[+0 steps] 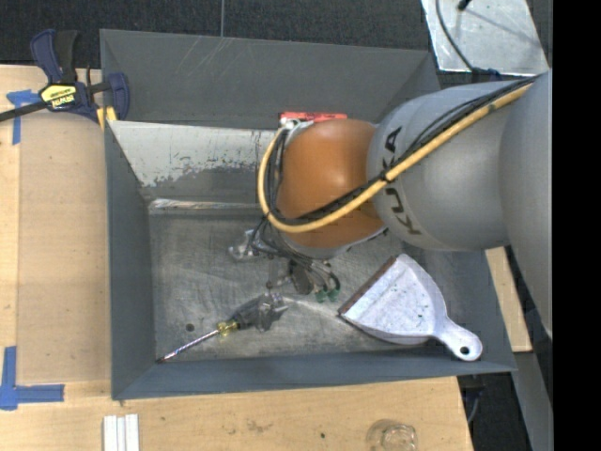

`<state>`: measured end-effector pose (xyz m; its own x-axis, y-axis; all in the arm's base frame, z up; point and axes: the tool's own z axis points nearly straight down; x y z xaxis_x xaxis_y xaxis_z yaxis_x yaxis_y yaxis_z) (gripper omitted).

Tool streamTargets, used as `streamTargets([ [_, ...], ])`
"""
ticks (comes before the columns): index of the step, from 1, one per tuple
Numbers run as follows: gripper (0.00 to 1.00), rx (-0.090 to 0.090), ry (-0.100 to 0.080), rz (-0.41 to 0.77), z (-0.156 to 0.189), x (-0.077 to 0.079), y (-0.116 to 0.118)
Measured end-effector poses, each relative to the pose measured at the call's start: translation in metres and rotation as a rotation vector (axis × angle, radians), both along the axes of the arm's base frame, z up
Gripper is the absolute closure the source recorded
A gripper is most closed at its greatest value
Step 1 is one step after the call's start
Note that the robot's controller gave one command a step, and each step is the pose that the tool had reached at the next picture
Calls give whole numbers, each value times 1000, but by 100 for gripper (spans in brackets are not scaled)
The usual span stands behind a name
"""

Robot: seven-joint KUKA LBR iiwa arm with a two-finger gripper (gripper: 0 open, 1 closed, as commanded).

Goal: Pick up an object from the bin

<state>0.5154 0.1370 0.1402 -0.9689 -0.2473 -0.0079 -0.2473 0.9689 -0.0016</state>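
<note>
My gripper (299,272) hangs low over the middle of the bin floor, mostly hidden under the arm's orange cover. Just below and left of it lies a screwdriver (225,328) with a thin metal shaft, a yellow collar and a dark handle whose end points up towards the gripper. A small green thing (327,295) peeks out at the gripper's lower right. A white dustpan (402,308) with a dark front edge lies to the right, its handle pointing to the bin's front right corner.
A shiny metal piece (244,247) sits at the left of the gripper, near the back of the floor. The arm and its cables cover the bin's right back part. The bin's walls slope in on all sides.
</note>
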Motion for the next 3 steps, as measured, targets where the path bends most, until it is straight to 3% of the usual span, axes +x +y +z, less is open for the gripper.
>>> streamTargets([
  [1, 100, 0, 4, 241, -60, -18, -7],
  [2, 100, 0, 4, 241, -60, -18, -7],
  [3, 100, -1, 8, 226, 73, -5, -17],
])
